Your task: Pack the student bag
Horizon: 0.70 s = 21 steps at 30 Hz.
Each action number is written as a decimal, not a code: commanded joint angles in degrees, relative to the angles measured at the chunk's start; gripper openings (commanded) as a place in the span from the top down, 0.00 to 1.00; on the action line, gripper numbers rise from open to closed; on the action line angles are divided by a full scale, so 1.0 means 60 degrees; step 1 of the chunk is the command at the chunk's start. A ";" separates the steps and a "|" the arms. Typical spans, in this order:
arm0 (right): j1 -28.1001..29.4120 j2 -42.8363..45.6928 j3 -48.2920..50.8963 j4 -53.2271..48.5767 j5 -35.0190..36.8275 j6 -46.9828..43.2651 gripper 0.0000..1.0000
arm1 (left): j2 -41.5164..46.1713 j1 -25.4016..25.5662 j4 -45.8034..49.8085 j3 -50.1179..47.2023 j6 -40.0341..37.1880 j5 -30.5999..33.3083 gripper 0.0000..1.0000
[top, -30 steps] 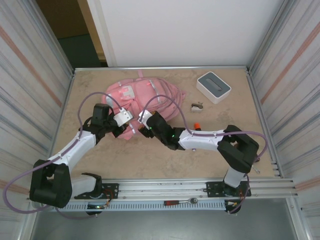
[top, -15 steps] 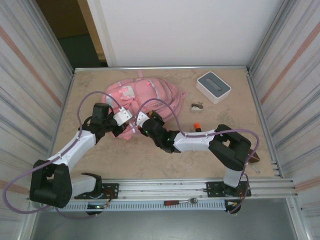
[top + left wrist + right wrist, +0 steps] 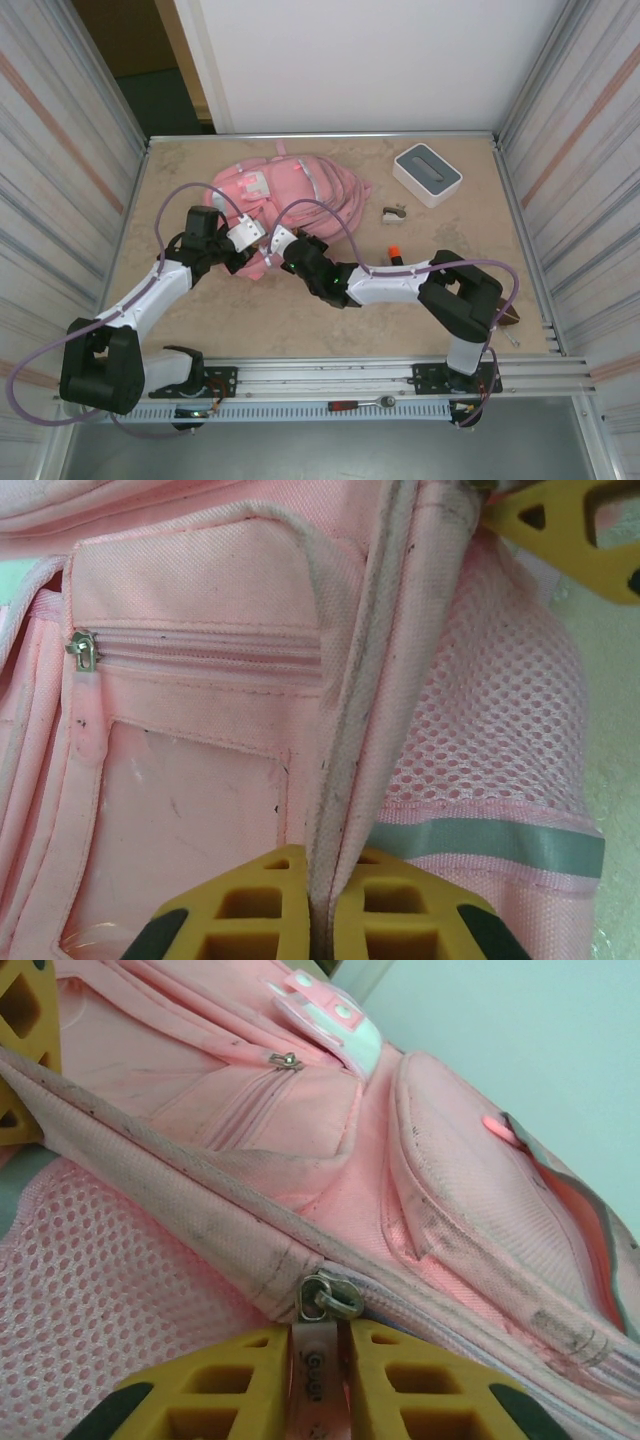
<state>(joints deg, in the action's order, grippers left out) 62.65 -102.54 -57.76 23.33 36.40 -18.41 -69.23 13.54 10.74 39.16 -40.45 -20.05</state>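
The pink student bag [image 3: 290, 190] lies at the far left-centre of the worktop [image 3: 300, 310], with a white-and-grey box [image 3: 427, 172] well apart to its right. The left gripper [image 3: 315, 895] is almost closed, its yellow fingers pinching the bag's soiled piped edge [image 3: 345, 740] beside the mesh panel [image 3: 500, 740]. The right gripper [image 3: 320, 1370] is closing on the zipper pull tab [image 3: 318, 1385], just under the metal slider [image 3: 328, 1298]. From above, both grippers sit at the bag's near edge, seemingly close together.
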 commanded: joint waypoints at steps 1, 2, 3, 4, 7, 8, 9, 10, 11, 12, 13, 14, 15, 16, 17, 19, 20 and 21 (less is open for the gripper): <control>-0.0048 0.0503 0.0241 -0.0095 0.0030 0.0456 0.85 | 0.0084 0.0043 -0.0237 0.0446 0.0267 -0.1130 1.00; -0.0063 0.0580 0.0276 -0.0182 -0.0047 0.0557 0.85 | 0.0071 0.0043 -0.0238 0.0432 0.0266 -0.1107 1.00; -0.0105 0.0655 0.0333 -0.0250 -0.0134 0.0699 0.86 | 0.0069 0.0043 -0.0238 0.0446 0.0266 -0.1064 1.00; -0.0150 0.0738 0.0388 -0.0325 -0.0262 0.0814 0.86 | 0.0054 0.0043 -0.0237 0.0439 0.0263 -0.1043 1.00; -0.0308 0.0952 0.0539 -0.0549 -0.0652 0.1136 0.87 | 0.0010 0.0041 -0.0238 0.0461 0.0264 -0.1023 1.00; -0.0406 0.1062 0.0583 -0.0683 -0.0849 0.1293 0.88 | 0.0010 0.0043 -0.0226 0.0450 0.0266 -0.1023 1.00; -0.0510 0.1176 0.0637 -0.0823 -0.1036 0.1513 0.89 | 0.0010 0.0043 -0.0223 0.0447 0.0266 -0.1017 1.00; -0.0631 0.1258 0.0682 -0.0921 -0.1229 0.1694 0.89 | 0.0010 0.0043 -0.0214 0.0456 0.0263 -0.0995 1.00; -0.0769 0.1376 0.0754 -0.1030 -0.1546 0.1912 0.90 | 0.0023 0.0043 -0.0215 0.0444 0.0264 -0.0991 1.00; -0.0925 0.1486 0.0805 -0.1149 -0.1916 0.2128 0.90 | 0.0025 0.0043 -0.0235 0.0438 0.0252 -0.0965 1.00; -0.1056 0.1565 0.0848 -0.1237 -0.2220 0.2307 0.91 | 0.0025 0.0043 -0.0238 0.0446 0.0252 -0.0957 1.00; -0.1210 0.1618 0.0886 -0.1325 -0.2610 0.2487 0.91 | 0.0025 0.0043 -0.0251 0.0445 0.0258 -0.0953 1.00; -0.1356 0.1667 0.0910 -0.1419 -0.2974 0.2660 0.92 | 0.0025 0.0043 -0.0252 0.0447 0.0266 -0.0937 1.00; -0.1448 0.1682 0.0925 -0.1505 -0.3199 0.2789 0.93 | 0.0025 0.0043 -0.0251 0.0446 0.0273 -0.0925 1.00; -0.1551 0.1707 0.0950 -0.1550 -0.3427 0.2892 0.93 | 0.0025 0.0043 -0.0262 0.0442 0.0281 -0.0938 1.00; -0.1701 0.1735 0.1009 -0.1585 -0.3839 0.3058 0.95 | 0.0025 0.0043 -0.0252 0.0431 0.0281 -0.0941 1.00; -0.1785 0.1760 0.1024 -0.1617 -0.4046 0.3171 0.96 | 0.0025 0.0043 -0.0267 0.0430 0.0281 -0.0939 1.00; -0.1866 0.1768 0.1051 -0.1640 -0.4265 0.3273 0.96 | 0.0025 0.0039 -0.0259 0.0417 0.0281 -0.0935 1.00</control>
<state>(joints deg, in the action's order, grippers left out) 52.88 -93.78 -52.66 16.43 15.70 -3.16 -69.58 13.56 10.92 39.31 -40.40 -20.56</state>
